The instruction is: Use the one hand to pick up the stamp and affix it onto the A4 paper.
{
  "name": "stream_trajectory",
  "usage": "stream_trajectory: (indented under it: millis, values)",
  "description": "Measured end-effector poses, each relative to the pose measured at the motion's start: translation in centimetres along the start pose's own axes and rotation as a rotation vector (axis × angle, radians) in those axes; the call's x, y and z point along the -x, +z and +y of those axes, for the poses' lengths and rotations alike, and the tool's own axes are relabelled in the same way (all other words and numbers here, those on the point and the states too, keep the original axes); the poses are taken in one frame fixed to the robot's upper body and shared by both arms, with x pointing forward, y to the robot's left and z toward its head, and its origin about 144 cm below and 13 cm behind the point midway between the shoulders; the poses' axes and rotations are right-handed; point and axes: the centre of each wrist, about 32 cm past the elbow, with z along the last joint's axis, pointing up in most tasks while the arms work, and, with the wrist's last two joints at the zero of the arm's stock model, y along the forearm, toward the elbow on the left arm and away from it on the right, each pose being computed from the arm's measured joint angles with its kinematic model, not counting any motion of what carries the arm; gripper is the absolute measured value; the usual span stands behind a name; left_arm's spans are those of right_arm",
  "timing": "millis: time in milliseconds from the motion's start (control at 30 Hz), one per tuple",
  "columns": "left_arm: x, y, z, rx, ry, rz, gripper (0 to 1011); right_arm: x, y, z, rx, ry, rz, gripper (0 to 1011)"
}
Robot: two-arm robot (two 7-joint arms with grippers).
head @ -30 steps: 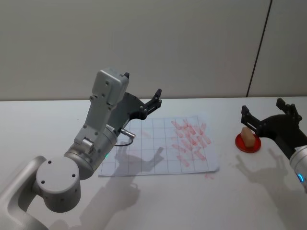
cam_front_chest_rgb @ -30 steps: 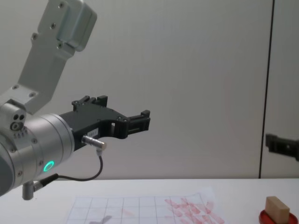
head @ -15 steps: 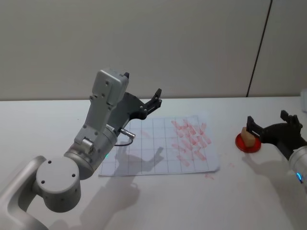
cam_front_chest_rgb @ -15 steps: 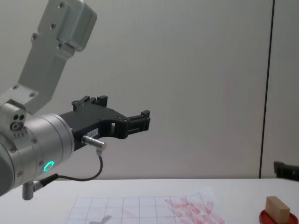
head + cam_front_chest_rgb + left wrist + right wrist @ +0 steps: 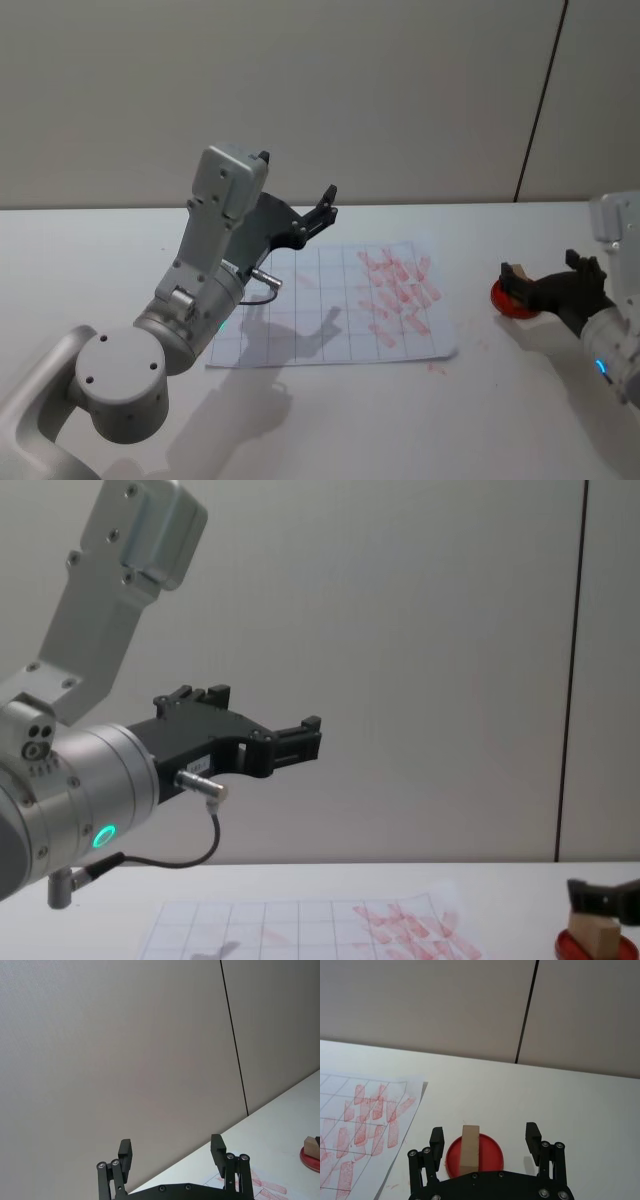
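black right gripper, spread, is bracketing small tan wooden stamp on round red ink pad; judging: centre before pinching. left gripper, spread, is idling raised at left.

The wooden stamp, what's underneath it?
The stamp stands on a round red ink pad on the white table, between the open fingers of the right gripper. The patch of pad right under it is hidden.

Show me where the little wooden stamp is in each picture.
Head view: stamp far right, largely hidden behind the right end effector.
Chest view: stamp in the lower right corner.
Left wrist view: stamp far off, beyond the raised left end effector.
Right wrist view: stamp between the open right end effector's fingers.
Shared landmark: the red ink pad beneath it.
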Motion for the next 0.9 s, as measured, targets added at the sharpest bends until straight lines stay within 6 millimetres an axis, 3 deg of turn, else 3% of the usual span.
stream_trajectory:
  millis: [233,400,900]
  values:
    - [0.0,0.0,0.0,0.0,0.0,0.0,1001,0.4,-0.7,1.1,0.047,0.016,-0.011,976]
    - [0.0,0.0,0.0,0.0,0.0,0.0,1002,0.6,-1.0,1.5,0.067,0.027,-0.016,879]
    - [0.0,0.0,0.0,0.0,0.0,0.0,1001,1.1,-1.6,2.3,0.078,0.044,-0.041,394]
